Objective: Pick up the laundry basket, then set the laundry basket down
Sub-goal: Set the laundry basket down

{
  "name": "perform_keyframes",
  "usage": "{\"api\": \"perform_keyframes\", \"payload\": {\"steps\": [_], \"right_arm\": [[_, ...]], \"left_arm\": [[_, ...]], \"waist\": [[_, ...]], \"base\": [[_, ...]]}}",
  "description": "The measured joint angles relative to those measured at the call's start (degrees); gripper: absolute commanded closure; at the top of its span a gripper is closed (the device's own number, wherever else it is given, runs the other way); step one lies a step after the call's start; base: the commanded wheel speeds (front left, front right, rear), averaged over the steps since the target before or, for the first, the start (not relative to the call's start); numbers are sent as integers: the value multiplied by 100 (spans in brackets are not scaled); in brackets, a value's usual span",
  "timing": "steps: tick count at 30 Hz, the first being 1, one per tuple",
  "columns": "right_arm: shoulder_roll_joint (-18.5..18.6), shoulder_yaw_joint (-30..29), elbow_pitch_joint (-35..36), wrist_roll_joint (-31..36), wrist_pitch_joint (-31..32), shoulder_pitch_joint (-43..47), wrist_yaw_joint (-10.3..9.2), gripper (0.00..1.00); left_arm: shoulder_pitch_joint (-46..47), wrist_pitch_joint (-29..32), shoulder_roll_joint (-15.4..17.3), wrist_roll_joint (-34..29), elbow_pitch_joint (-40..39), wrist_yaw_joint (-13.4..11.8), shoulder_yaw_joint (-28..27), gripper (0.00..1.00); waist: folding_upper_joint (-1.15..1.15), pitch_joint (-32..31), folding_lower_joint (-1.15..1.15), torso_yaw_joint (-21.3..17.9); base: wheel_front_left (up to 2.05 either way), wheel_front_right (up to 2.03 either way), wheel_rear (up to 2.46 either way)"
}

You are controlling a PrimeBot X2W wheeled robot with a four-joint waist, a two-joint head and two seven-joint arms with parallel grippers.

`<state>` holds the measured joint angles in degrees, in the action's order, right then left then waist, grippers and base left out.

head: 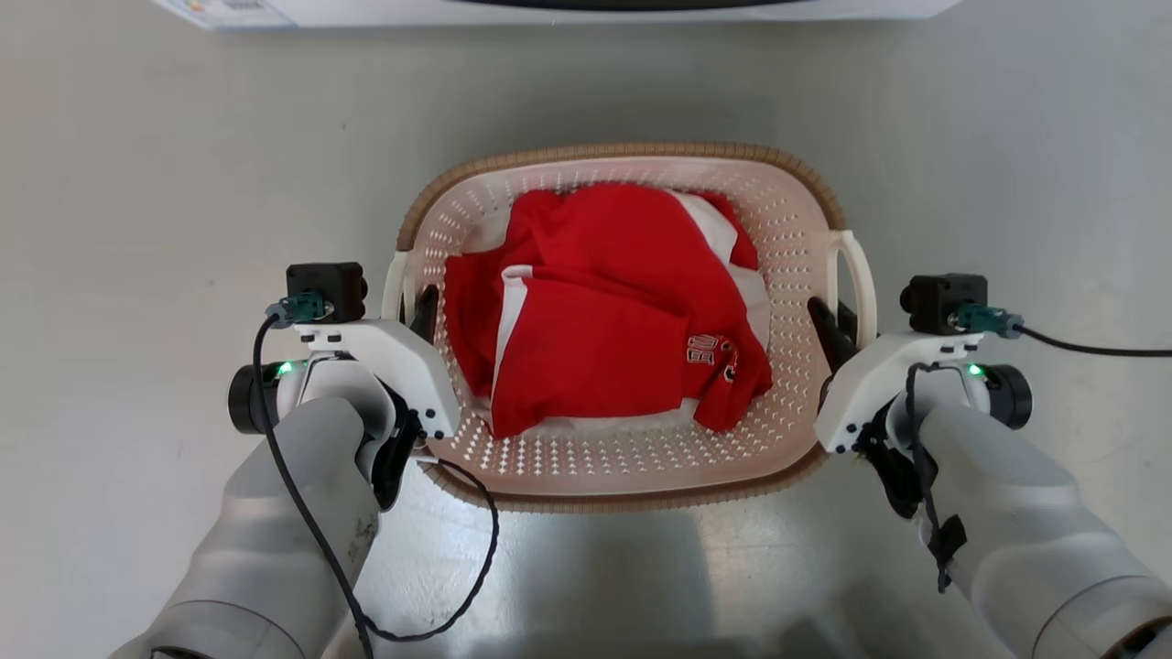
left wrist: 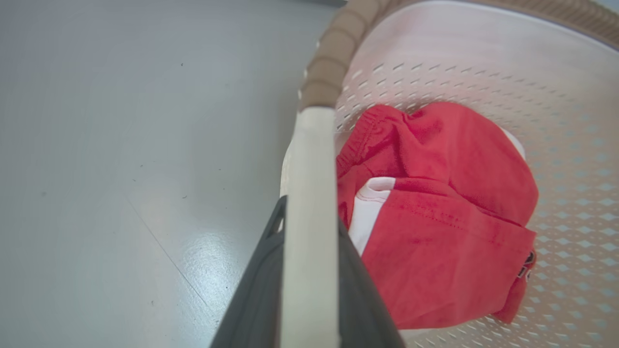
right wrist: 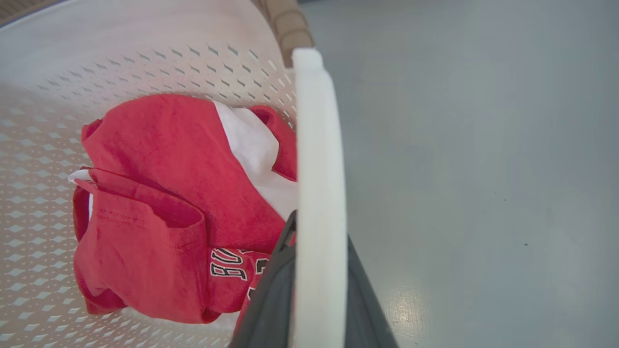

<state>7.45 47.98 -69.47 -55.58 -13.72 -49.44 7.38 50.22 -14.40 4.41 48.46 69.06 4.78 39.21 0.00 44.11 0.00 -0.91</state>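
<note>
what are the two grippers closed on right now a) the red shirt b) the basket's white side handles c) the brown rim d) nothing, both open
b: the left gripper pinches the left handle of the laundry basket, and the right gripper pinches the right handle.

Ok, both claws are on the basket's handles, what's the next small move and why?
Probably finish lowering both arms together, slowly and level, then open both claws. The left claw is shut on the left handle and the right claw on the right handle, so the laundry basket is gripped on both sides; an uneven set-down could spill the red clothing.
</note>
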Motion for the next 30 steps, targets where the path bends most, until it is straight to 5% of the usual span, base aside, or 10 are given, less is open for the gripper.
{"api": "perform_keyframes", "payload": {"steps": [25, 26, 28, 29, 30], "right_arm": [[186, -892, 299, 860, -46, -131, 1, 100], [187, -928, 307, 880, -46, -131, 1, 85], [186, -964, 314, 914, -47, -130, 1, 56], [192, -1007, 324, 956, -47, -131, 0, 3], [209, -1056, 332, 995, -47, -131, 1, 0]], "left_arm": [[99, -32, -182, -1105, -327, -80, -1062, 100], [110, -32, -191, -1140, -316, -67, -1099, 100], [129, -31, -201, -1189, -297, -66, -1123, 67], [149, -32, -208, -1243, -263, -63, -1139, 46], [166, -31, -207, -1278, -229, -31, -1158, 0]], "waist": [[0, 647, 0, 130], [0, 656, 0, 130], [0, 662, 0, 130], [0, 664, 0, 134], [0, 666, 0, 137]], "base": [[0, 0, 0], [0, 0, 0], [0, 0, 0], [0, 0, 0], [0, 0, 0]]}}
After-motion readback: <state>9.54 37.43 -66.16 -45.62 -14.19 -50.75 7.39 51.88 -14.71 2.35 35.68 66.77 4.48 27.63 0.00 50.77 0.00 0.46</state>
